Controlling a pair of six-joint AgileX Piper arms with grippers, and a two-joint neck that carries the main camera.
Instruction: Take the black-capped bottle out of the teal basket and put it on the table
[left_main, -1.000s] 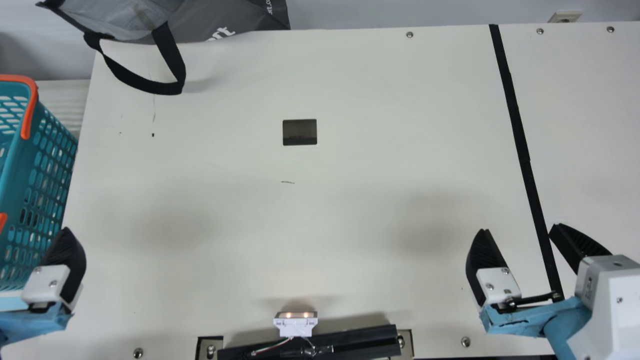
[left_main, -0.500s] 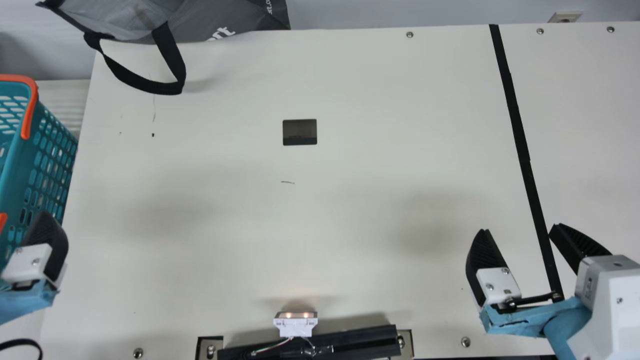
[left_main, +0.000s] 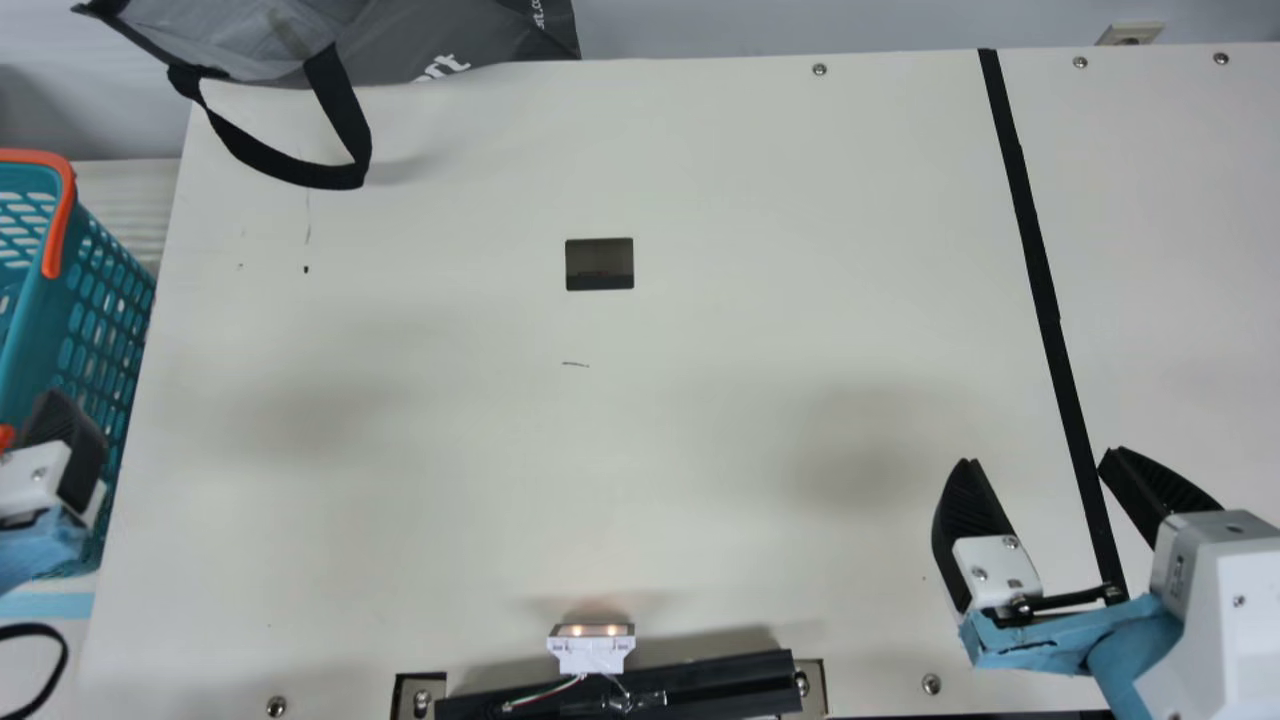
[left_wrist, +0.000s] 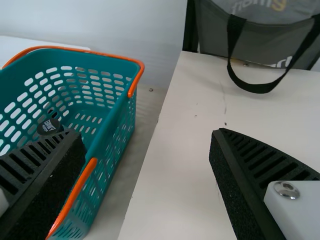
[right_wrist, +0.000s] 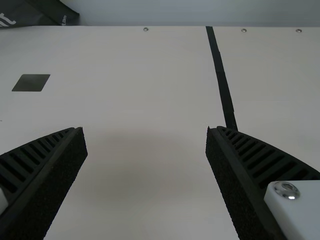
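Black-capped bottle (left_wrist: 49, 126), in teal basket (left_wrist: 112, 122): we hold right gripper (right_wrist: 145, 129) wide, empty; left gripper (left_wrist: 146, 132) likewise, presumably to straddle it.

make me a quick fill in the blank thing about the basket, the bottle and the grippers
The black cap of the bottle is ____ the teal basket.
The basket's handles are coloured ____.
The left gripper and the right gripper are both ____, gripping nothing.

Missing words: inside; orange; open
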